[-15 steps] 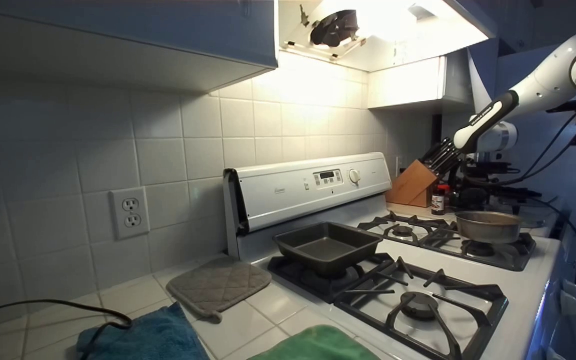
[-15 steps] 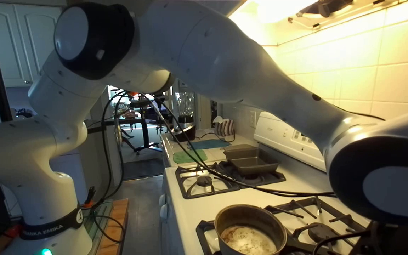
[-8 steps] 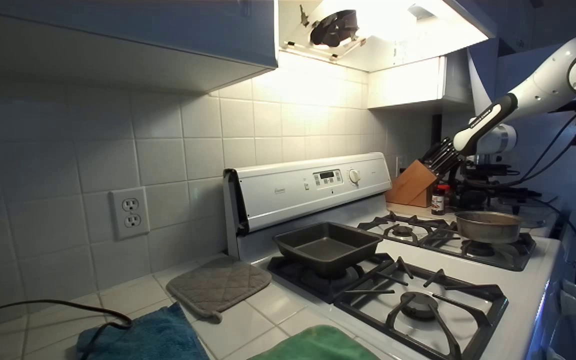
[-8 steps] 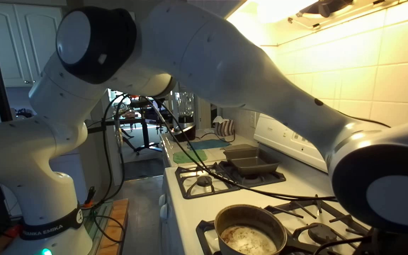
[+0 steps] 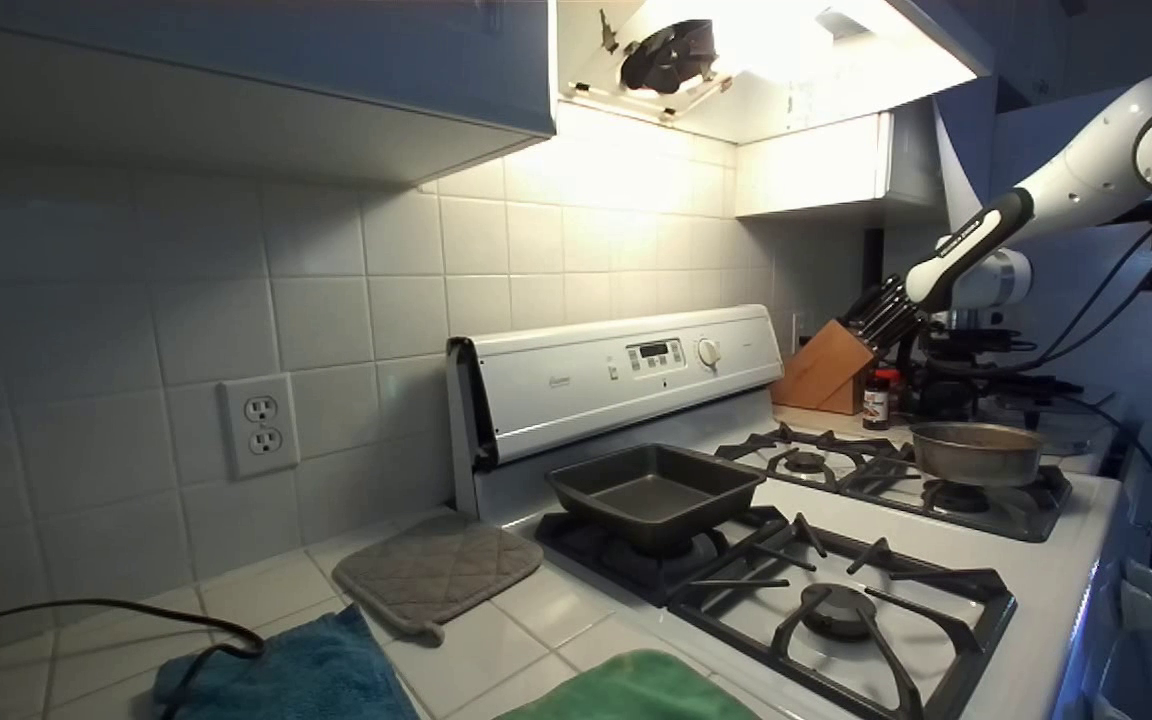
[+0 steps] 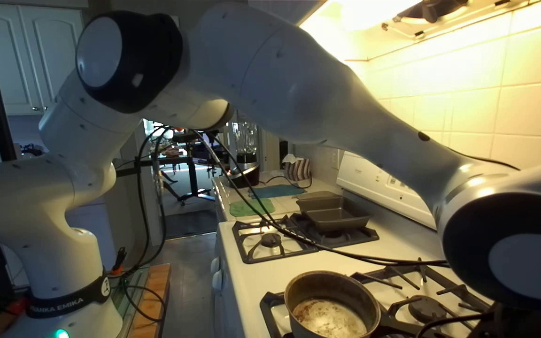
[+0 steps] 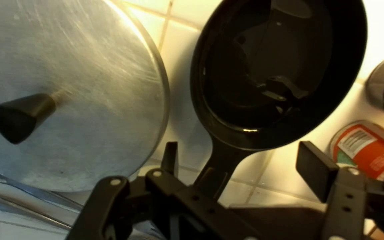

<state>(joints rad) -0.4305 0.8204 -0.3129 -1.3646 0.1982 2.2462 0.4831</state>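
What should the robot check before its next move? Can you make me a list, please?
1. Gripper open: ok, its fingers stand wide apart.
2. Pan handle between the fingers: ok in the wrist view, though the height is unclear.
3. Metal lid clear of the fingers: cannot tell; its rim shows close to one.
4. Red-labelled container out of the way: not ok, I think; the other finger partly covers it in that view.
5. Black pan empty: cannot tell; its inside is dark and shiny.
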